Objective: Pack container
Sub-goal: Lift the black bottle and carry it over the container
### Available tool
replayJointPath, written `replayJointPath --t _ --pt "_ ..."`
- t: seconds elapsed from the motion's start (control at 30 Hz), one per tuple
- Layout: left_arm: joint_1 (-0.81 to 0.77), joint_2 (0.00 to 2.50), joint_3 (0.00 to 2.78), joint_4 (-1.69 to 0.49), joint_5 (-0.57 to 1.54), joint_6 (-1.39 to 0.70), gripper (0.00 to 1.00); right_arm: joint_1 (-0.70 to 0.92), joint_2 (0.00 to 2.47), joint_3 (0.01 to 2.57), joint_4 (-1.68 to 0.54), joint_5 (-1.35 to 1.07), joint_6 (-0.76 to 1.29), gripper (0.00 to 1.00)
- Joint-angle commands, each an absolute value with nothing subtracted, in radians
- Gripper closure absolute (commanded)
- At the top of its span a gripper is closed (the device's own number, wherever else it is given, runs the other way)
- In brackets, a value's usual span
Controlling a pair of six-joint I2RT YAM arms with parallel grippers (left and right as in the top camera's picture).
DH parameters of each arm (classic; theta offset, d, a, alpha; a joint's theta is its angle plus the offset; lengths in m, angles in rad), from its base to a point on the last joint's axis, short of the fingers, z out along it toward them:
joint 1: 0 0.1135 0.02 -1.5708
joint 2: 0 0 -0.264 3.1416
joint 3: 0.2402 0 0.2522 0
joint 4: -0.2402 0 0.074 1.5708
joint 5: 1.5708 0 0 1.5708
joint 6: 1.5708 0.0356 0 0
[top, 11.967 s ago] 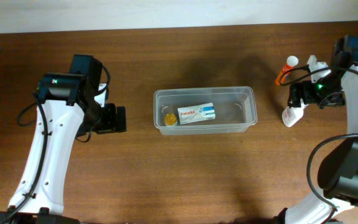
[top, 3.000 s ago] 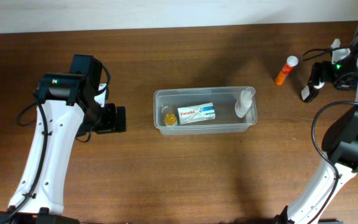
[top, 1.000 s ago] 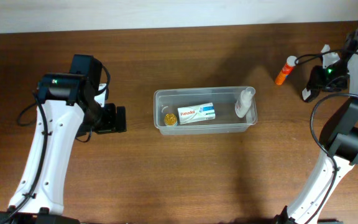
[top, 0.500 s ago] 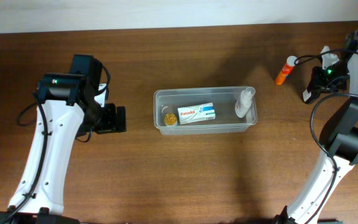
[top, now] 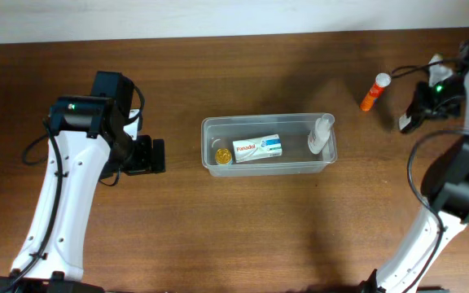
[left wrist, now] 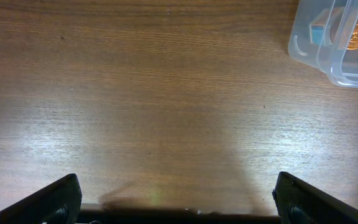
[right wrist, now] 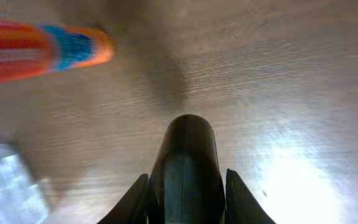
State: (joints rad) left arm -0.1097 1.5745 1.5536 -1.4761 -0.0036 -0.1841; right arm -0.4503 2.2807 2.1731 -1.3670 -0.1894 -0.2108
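The clear container stands at the table's middle and holds a Panadol box, a small gold-topped item and a clear bottle. Its corner shows at the top right of the left wrist view. My left gripper hovers left of it, open, with only bare wood between the fingers. At the far right my right gripper is shut on a dark rounded object. An orange bottle stands just left of that gripper, apart from it; it also shows in the right wrist view.
The table's back edge meets a white wall. The right arm's white links run down the right side, and the left arm crosses the left side. Bare wood lies in front of the container.
The right gripper's jaws have narrowed onto the dark object and shifted slightly to the right. The left arm and the container's contents have not moved.
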Motion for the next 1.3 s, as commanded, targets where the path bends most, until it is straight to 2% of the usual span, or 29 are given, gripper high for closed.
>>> replayJointPath --t 0.0,0.37,0.63,0.97,1.27 --pt "-0.109 1.561 1.551 -1.476 0.004 -0.197 0.01 -0.452 2.073 2.225 -1.396 -0.229 -0.173 0.75" --pt "-0.109 1.561 1.551 -1.476 0.004 -0.197 0.01 -0.449 1.718 2.225 -1.56 -0.331 -0.129 0.75" --pt "-0.109 1.561 1.551 -1.476 0.004 -0.197 0.01 -0.36 1.617 2.225 -1.662 -0.348 -0.129 0.75" --pt "-0.109 1.561 1.551 -1.476 0.004 -0.197 0.01 -0.067 1.627 2.224 -1.668 -0.329 -0.082 0.75" --pt "-0.109 1.561 1.551 -1.476 0.004 -0.197 0.01 0.215 1.744 2.223 -1.584 -0.105 0.126 0.75"
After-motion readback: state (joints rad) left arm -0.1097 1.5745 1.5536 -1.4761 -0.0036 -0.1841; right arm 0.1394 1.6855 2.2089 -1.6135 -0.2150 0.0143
